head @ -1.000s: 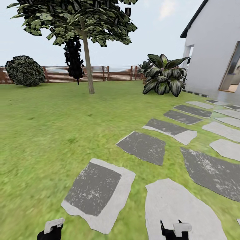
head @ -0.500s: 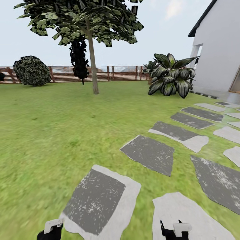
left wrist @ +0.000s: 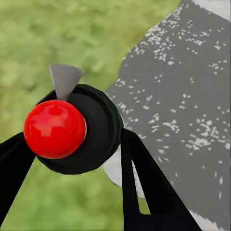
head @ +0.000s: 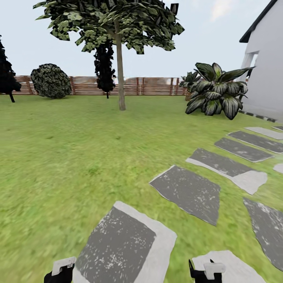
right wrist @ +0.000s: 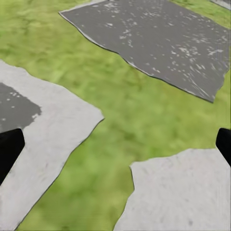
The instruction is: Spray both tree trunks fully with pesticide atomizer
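Pesticide atomizer [left wrist: 72, 130]: held in the left tool [left wrist: 67, 159], whose two black fingers sit against either side of a round black body with a red ball-shaped part and a small grey cone-shaped tip. The pickup step therefore reads as done.

Right tool [right wrist: 115, 149]: fingers spread wide apart, one at each edge of the right wrist view, with nothing between them. Below it lie grass and the pale edges of stepping stones [right wrist: 159, 48].

Position in the garden: the head view looks over the floor [head: 70, 157] of green grass, with grey stone slabs running toward the white house [head: 267, 74]. Both tools sit low at the bottom edge of that view.

Targets: one tree [head: 114, 23] with a blocky green canopy stands well ahead, near the slatted fence [head: 149, 86]. Its tree trunk [head: 120, 74] is a bare grey-brown column with no visible coating. A second tree of this kind cannot be made out; the near-black tree [head: 104, 67] behind it and the striped-leaf plant [head: 216, 92] are not targets.

Remaining work, as judged: close the distance to the first trunk, spray it fully, then locate and treat the second. No spraying appears to have begun.
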Controlling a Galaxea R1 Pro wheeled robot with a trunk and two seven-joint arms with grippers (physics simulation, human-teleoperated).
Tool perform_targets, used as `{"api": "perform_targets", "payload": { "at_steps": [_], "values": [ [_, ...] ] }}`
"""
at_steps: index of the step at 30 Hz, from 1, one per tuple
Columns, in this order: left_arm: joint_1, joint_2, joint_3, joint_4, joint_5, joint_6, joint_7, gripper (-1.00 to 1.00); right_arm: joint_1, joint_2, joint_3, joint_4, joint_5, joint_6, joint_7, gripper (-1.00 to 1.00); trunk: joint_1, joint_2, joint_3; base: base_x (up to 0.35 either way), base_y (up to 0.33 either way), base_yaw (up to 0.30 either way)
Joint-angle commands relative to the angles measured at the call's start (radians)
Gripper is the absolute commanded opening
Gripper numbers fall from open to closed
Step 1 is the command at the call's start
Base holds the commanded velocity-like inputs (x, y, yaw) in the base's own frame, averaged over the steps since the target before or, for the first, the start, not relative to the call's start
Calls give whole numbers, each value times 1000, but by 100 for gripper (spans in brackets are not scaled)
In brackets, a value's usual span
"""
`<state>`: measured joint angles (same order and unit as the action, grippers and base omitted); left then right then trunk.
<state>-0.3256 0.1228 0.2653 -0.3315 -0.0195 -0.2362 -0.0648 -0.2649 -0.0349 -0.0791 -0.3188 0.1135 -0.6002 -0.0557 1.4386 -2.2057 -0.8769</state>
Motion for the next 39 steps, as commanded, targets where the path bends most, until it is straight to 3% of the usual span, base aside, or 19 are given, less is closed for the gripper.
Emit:
{"api": "perform_targets", "payload": {
  "at_steps": [1,13,25,39],
  "values": [
    [-1,-1,8,1,-2,-3,-7,-100,0,1,-5,0,11,-3,-4,100,0,0,-2,339,0,203],
    [-1,-1,8,2,-2,-3,-7,-100,0,1,-5,1,11,-3,-4,100,0,0,-14,339,0,170],
    [-1,0,8,0,-2,-3,-7,-100,0,0,-5,1,10,-3,-4,100,0,0,-17,339,0,14],
    [-1,0,8,0,-2,-3,-6,-100,0,1,-5,0,10,-3,-4,100,0,0,-38,339,0,0]
  ]
}}
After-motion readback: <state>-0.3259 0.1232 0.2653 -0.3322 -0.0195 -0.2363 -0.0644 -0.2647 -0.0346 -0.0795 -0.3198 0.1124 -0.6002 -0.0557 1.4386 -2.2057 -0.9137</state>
